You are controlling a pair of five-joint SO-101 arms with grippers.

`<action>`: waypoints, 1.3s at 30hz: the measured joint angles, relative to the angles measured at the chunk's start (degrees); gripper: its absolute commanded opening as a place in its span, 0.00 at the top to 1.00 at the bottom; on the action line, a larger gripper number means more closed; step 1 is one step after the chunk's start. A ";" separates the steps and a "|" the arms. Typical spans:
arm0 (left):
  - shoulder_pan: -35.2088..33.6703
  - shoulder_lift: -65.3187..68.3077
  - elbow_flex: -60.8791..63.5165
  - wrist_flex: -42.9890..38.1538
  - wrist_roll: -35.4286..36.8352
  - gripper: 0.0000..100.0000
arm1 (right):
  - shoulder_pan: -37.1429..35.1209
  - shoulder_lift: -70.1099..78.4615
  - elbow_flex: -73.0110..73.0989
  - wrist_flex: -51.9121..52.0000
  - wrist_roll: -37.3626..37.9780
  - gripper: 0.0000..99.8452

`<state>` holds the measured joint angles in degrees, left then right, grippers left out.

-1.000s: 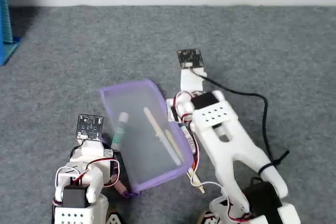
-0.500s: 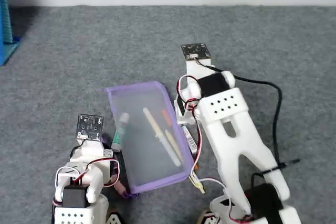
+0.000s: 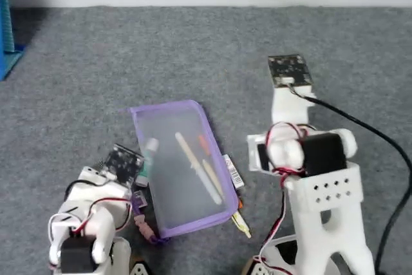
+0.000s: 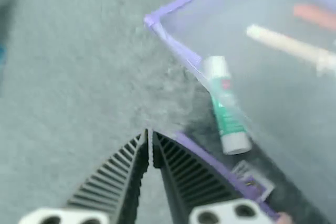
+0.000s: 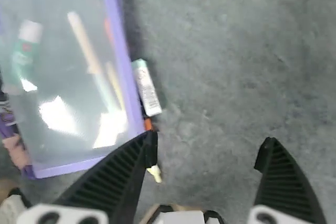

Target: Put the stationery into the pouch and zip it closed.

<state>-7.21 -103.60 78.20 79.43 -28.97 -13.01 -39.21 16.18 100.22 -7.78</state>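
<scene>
The pouch [image 3: 183, 207] is lying flat on the grey table surface [image 3: 322, 30], between the two arms. A glue stick [image 3: 147, 158] and the pens [image 3: 193, 159] are showing through its clear wall, but they are judged to be underneath it. A white labelled stick [image 3: 233, 172] is lying just outside the pouch's purple edge on the right arm's side, and a pale tip [image 3: 243, 227] is protruding at the near corner.

The step in hand is judged to be loading: at least one item is waiting outside and the zip is not yet being closed. Which edge is open cannot be told.

The right gripper [image 5: 207, 153] is hanging over bare surface beside the labelled stick, with its jaws spread wide and nothing between them. The left gripper [image 4: 150, 142] is sitting at the pouch's opposite edge near the glue stick, fingers pressed together, with nothing visible between them.

The next move is calling for the left gripper to open and reach over the pouch.

Compared with a second ago, the right arm is standing clear of the pouch edge it was working at, and the left wrist is turning toward the pouch.
</scene>
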 measured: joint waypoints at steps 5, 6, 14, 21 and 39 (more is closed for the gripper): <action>-0.44 0.00 -8.53 5.01 -8.26 0.91 | 6.07 -2.11 0.79 0.00 3.43 0.68; -0.44 0.18 -9.58 5.71 -10.11 0.90 | 6.86 -2.37 0.79 0.00 3.78 0.68; -0.26 20.48 -22.15 10.99 -20.48 0.86 | 11.25 -2.73 0.79 0.09 4.31 0.68; 4.31 40.00 -31.03 19.60 -33.32 0.76 | 14.68 -2.73 0.79 0.09 4.57 0.68; 17.32 47.38 -20.48 16.09 -42.46 0.76 | 16.70 -2.73 0.79 0.09 4.57 0.68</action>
<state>10.11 -56.22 57.71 95.52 -71.43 3.69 -41.93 16.97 100.31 -3.21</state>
